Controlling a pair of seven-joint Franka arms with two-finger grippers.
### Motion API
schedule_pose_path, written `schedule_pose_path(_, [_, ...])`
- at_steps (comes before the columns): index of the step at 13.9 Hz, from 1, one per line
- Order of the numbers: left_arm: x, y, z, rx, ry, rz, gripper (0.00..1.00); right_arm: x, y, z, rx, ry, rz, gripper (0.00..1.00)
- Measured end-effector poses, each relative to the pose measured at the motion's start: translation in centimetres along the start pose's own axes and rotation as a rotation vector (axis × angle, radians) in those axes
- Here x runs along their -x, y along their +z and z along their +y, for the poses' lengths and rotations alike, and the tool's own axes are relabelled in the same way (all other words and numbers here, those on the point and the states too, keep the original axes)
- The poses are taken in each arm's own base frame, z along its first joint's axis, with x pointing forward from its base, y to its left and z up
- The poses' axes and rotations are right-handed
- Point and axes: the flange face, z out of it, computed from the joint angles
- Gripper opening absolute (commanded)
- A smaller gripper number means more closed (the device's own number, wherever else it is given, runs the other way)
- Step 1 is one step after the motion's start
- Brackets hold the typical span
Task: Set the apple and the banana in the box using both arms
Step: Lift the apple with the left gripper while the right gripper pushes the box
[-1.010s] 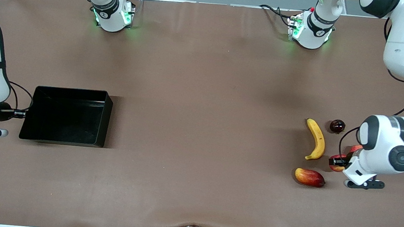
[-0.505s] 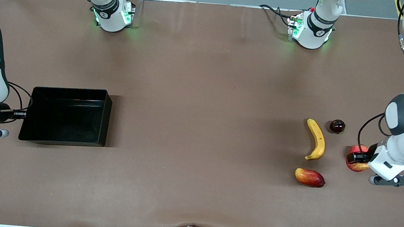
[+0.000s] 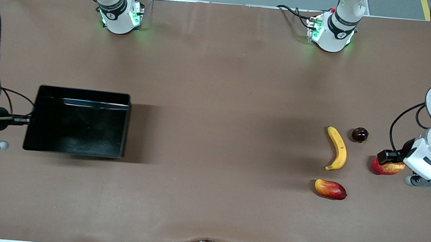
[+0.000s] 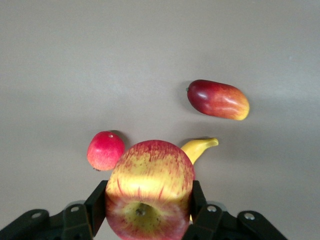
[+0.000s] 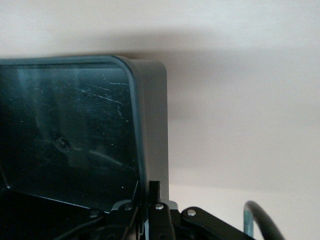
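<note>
My left gripper (image 3: 386, 158) is shut on the apple (image 3: 389, 167) and holds it above the table, toward the left arm's end from the banana (image 3: 338, 148). In the left wrist view the apple (image 4: 150, 172), red with yellow streaks and stem dimple showing, sits between the fingers of the left gripper (image 4: 149, 202), and the banana (image 4: 201, 147) peeks out under it. My right gripper (image 3: 25, 120) is shut on the end wall of the empty black box (image 3: 83, 92), which casts a wide shadow. The right wrist view shows the right gripper (image 5: 148, 200) clamped on the box's wall (image 5: 152, 125).
A dark red round fruit (image 3: 359, 134) lies beside the banana's farther tip and shows pinkish-red in the left wrist view (image 4: 105, 150). A red-yellow mango-like fruit (image 3: 330, 189) lies nearer the front camera than the banana and also shows in the left wrist view (image 4: 218, 99).
My left gripper has carried the apple up and toward the left arm's end of the table. My right gripper has raised the box and shifted it toward the table's middle.
</note>
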Motion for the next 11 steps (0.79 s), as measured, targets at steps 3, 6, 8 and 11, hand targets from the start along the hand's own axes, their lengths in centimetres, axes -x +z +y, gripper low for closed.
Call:
schedule_pose_path(3, [0.5, -1.7, 1.3, 0.006, 0.013, 0.013, 0.00, -0.5, 0.6, -8.8, -0.086, 0.032, -0.024, 0.00])
schedule_pose_path(6, [0.6, -2.2, 1.9, 0.010, 0.014, 0.020, 0.00, -0.6, 2.2, -20.1, -0.101, 0.048, -0.025, 0.00])
schedule_pose_path(8, [0.7, -2.6, 2.5, 0.013, 0.017, 0.023, 0.00, 0.2, 4.0, -29.2, -0.087, 0.076, 0.006, 0.00])
schedule_pose_path(11, [1.2, -2.9, 3.5, 0.015, 0.003, 0.001, 0.00, 2.4, 8.2, -40.5, -0.070, 0.078, 0.057, 0.00])
